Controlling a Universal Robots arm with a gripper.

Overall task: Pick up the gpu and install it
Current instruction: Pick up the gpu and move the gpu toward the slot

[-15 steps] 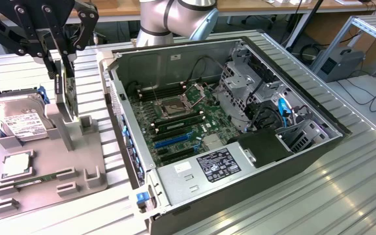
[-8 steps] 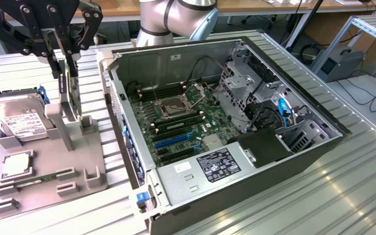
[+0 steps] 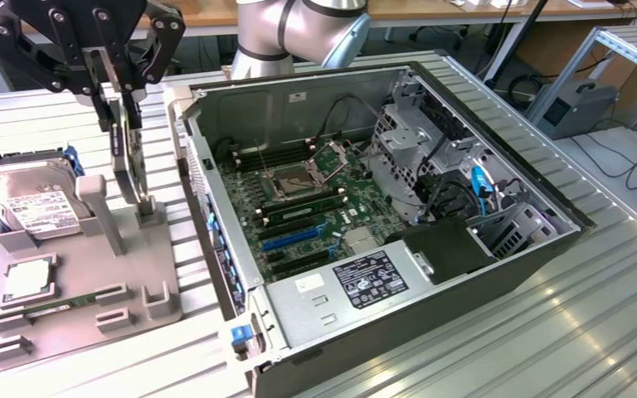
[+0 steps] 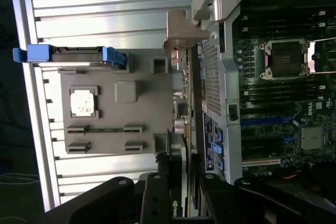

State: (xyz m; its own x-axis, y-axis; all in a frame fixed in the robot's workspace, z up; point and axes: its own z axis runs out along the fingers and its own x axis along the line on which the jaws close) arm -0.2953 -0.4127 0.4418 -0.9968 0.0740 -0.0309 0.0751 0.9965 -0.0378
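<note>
1. Our gripper [image 3: 119, 98] is clenched on the top edge of the gpu [image 3: 130, 157], one black finger on each flat face.
2. The largest thing is the open computer case [image 3: 285, 91], lying on its side on the aluminium table [image 3: 584, 332] with the motherboard [image 3: 308, 207] facing up.
3. Just beside the case, on the exterior view's left, sits the grey fixture [image 3: 130, 274].
4. The gpu hangs upright in the air above the gap between the fixture and the case. Its lower edge is lifted clear of the fixture's posts.
5. In the wrist view the card [image 4: 186, 108] is edge-on. Its long axis is level and parallel to the case's near wall, and its silver bracket [image 4: 181, 27] points toward the hard drive's end of the fixture.
6. The hard drive [image 3: 31, 203], with a white label and blue rails, leans in its cradle.
7. A processor chip [image 3: 27, 280] lies flat in its pocket.
8. The memory stick [image 3: 64, 304] lies between small clips.
</note>
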